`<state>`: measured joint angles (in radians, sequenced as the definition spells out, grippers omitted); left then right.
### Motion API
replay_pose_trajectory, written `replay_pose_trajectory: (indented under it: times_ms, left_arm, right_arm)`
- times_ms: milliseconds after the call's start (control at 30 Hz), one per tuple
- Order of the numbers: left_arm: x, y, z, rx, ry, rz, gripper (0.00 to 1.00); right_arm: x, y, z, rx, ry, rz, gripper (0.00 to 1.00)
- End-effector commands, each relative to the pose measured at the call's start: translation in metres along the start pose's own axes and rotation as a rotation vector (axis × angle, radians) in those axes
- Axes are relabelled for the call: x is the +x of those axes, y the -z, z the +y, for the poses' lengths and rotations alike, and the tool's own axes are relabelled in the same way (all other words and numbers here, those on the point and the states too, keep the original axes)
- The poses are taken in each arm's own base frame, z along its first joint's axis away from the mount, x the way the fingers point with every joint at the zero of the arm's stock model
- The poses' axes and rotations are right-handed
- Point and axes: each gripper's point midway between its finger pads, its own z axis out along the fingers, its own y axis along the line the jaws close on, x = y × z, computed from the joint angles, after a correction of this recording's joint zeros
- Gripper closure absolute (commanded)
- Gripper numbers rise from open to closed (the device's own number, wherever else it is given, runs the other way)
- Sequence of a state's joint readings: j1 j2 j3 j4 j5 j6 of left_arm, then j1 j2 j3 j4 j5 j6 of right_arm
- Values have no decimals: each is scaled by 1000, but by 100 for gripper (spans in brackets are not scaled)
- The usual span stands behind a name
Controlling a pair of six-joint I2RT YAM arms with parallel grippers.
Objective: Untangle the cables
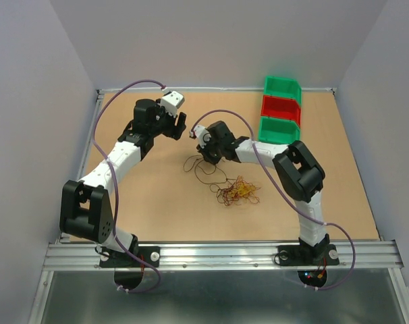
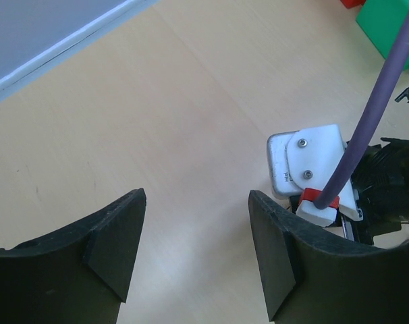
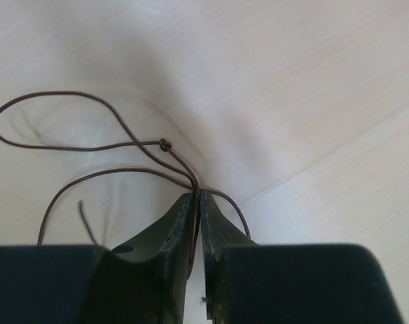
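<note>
While my right gripper (image 3: pixel 196 202) pinches a single brown wire (image 3: pixel 56 93) against the wooden table (image 1: pixel 157 202), its two jaws stand pressed almost together with the strand running up between them. Seen from the right wrist, the wire leaves the jaws, passes a small knot (image 3: pixel 164 143) and swings out to the left in a wide flat loop lying on the table; a second strand curves away lower down, and a short loose end lies beside it.

From overhead, my right gripper (image 1: pixel 208 154) sits near the middle of the table, the brown wire (image 1: pixel 198 165) curling just below it. The rest of the cables lie in a tangle (image 1: pixel 238 191) of red, orange-yellow and dark strands, near the gripper on the side towards my bases, resting on the table. The brown wire trails towards that tangle; I cannot tell whether it joins it.

My left gripper (image 1: pixel 180 127) hangs just to the left of the right one, apart from it. Seen from the left wrist, the left gripper (image 2: pixel 194 243) is spread wide with nothing between its fingers (image 2: pixel 117 250), only bare table beneath, and the white camera housing (image 2: pixel 306 162) of my right wrist shows just beyond.

Three bins stand in a row at the far right of the table: green (image 1: pixel 282 86), red (image 1: pixel 281 106), green (image 1: pixel 279 128).
</note>
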<state>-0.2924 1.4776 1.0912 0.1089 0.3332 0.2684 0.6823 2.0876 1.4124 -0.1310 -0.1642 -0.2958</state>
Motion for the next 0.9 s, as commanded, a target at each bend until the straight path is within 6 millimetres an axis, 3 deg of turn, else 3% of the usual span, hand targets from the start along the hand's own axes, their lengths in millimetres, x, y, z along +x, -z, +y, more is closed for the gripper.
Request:
replay_pose_trajectory:
  times_ms: [0, 200, 400, 600, 867]
  left_arm:
    - [-30, 3, 7, -7, -30, -71, 27]
    - [-30, 2, 5, 0, -28, -69, 27]
    - [-31, 3, 4, 3, -32, -71, 27]
    - [-30, 3, 4, 4, -33, -70, 27]
    - [-31, 3, 5, 3, -32, -70, 27]
  right_arm:
    - [2, 17, 6, -22, 15, 10, 75]
    - [1, 29, 9, -16, 12, -5, 39]
    - [-4, 29, 6, -4, 17, -20, 33]
    - [-21, 37, -2, 37, 23, -64, 18]
    - [-22, 16, -4, 17, 55, -51, 11]
